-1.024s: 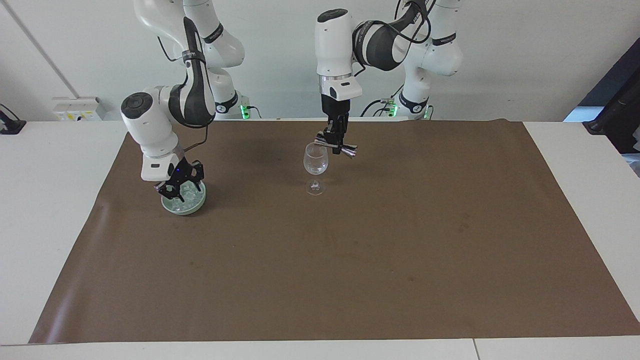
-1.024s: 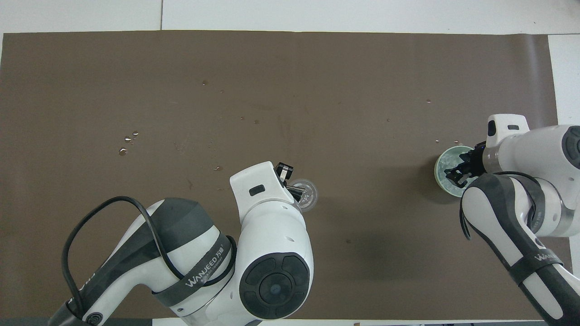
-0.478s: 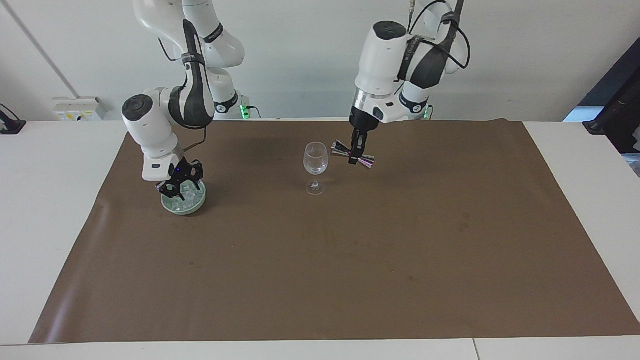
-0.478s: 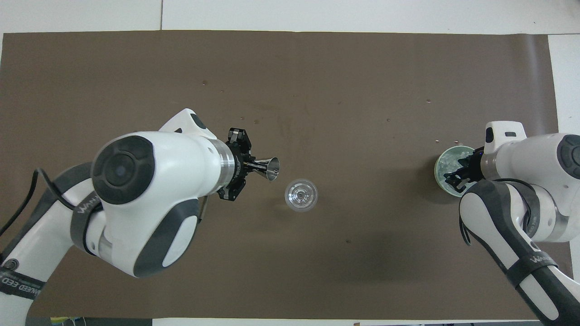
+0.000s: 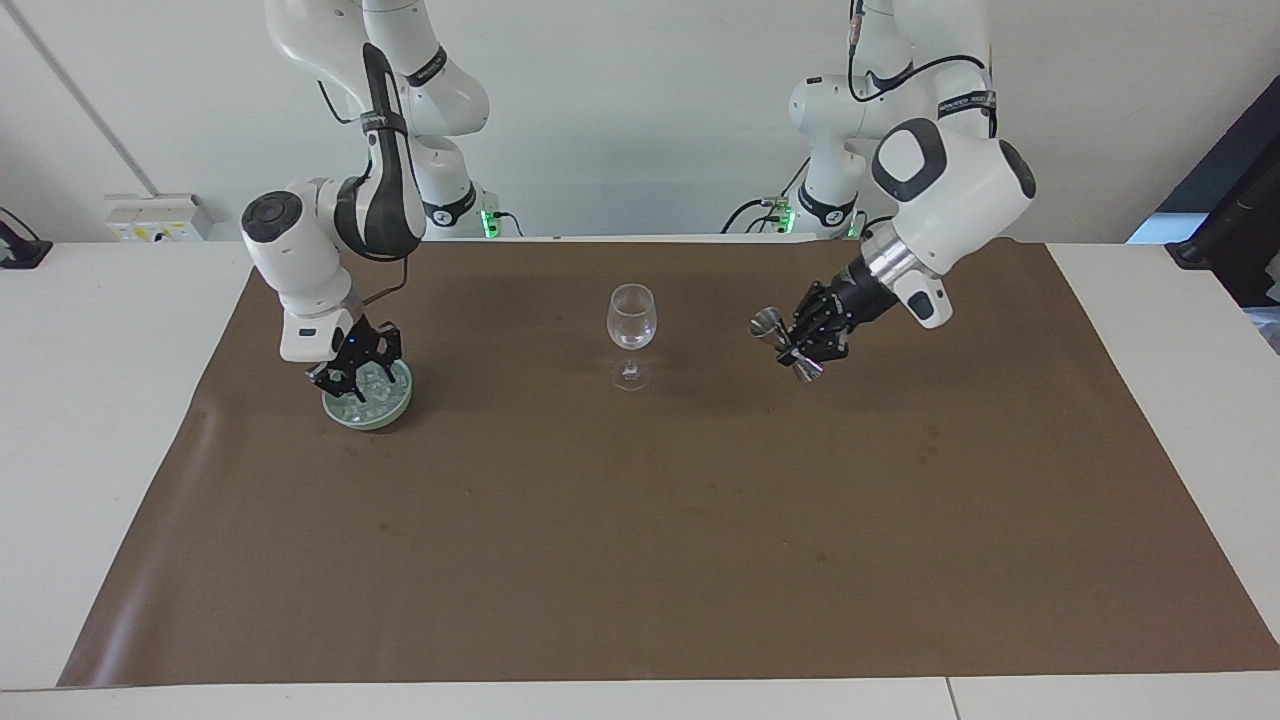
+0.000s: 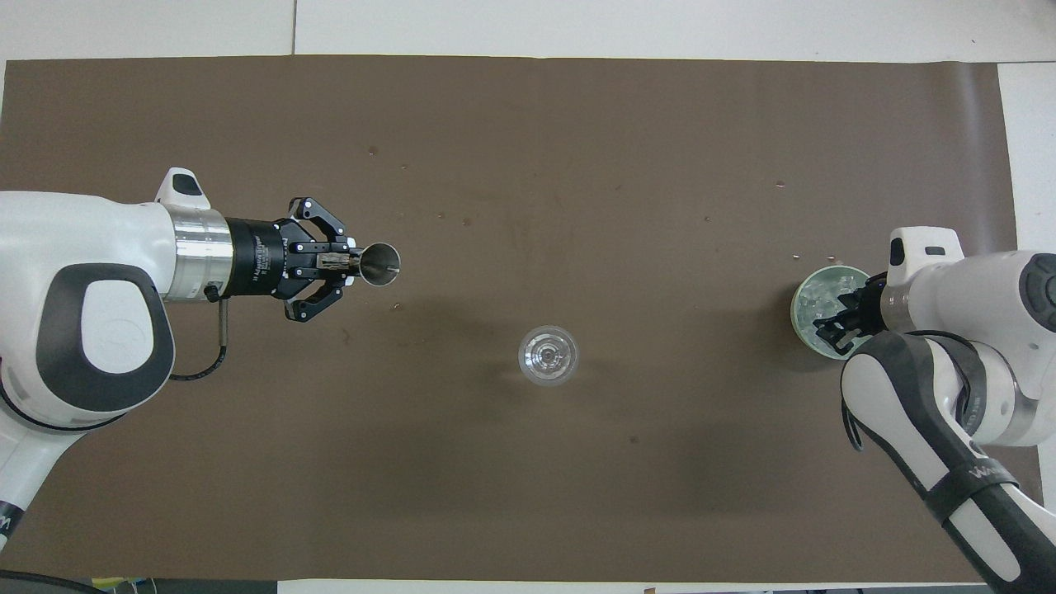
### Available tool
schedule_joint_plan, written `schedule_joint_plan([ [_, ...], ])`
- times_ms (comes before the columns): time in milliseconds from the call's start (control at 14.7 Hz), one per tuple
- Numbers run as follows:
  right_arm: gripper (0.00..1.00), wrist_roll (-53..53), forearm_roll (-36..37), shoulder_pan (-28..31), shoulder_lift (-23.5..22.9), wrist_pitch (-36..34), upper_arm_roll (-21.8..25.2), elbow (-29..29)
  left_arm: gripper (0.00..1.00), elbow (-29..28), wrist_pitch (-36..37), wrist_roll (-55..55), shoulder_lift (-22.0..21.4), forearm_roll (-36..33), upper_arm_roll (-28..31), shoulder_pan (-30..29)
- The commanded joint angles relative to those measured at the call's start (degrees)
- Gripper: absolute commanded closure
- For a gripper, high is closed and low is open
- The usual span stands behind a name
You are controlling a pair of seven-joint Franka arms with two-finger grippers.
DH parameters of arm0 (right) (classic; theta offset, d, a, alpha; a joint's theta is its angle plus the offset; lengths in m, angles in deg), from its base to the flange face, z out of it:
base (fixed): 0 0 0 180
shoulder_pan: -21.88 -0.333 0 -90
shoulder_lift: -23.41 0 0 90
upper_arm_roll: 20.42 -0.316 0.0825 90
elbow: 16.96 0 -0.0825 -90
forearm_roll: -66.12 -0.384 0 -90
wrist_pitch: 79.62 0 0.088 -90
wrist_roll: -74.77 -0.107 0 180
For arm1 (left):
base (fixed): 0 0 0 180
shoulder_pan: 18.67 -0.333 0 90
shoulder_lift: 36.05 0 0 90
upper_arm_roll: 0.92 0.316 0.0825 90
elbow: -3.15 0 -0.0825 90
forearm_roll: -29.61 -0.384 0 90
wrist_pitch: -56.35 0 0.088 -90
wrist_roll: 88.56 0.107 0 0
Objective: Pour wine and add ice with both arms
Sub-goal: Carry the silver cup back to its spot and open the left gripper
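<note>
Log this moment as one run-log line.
left hand: shut on shiny metal double-cone jigger, over brown mat | right hand: in pale green dish of ice cubes | clear wine glass: upright

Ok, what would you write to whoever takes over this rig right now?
Left gripper: shut on the jigger, in the air over the mat toward the left arm's end.
Right gripper: down in the green dish among the ice.
Wine glass: upright mid-mat, no ice visible in it; liquid cannot be told.
To do: carry ice to the glass, set the jigger down.
</note>
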Motion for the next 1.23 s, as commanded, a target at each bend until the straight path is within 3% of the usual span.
schedule_joint_plan([
  [0,0.49,1.5,-0.9,0.7,1.3,1.0,-0.4,1.8,1.0,-0.1,1.5,7.6,3.3,6.4,-0.7,-6.1],
  [205,0.5,1.8,-0.9,0.8,1.4,1.3,-0.4,2.1,1.0,0.1,6.7,11.0,6.3,15.9,-0.7,-14.9],
  [409,0.51,1.5,-0.9,0.7,1.6,1.6,-0.4,2.7,1.0,1.6,11.1,11.0,9.9,20.4,-0.7,-21.4],
  [819,0.53,1.7,-0.9,0.9,1.6,1.6,-0.4,2.9,1.0,7.7,20.8,15.0,20.2,22.5,-0.7,-31.0],
  [1160,0.57,1.7,-0.9,1.0,2.0,1.6,-0.4,3.7,1.0,8.4,21.8,17.2,23.5,23.7,-0.7,-33.3],
])
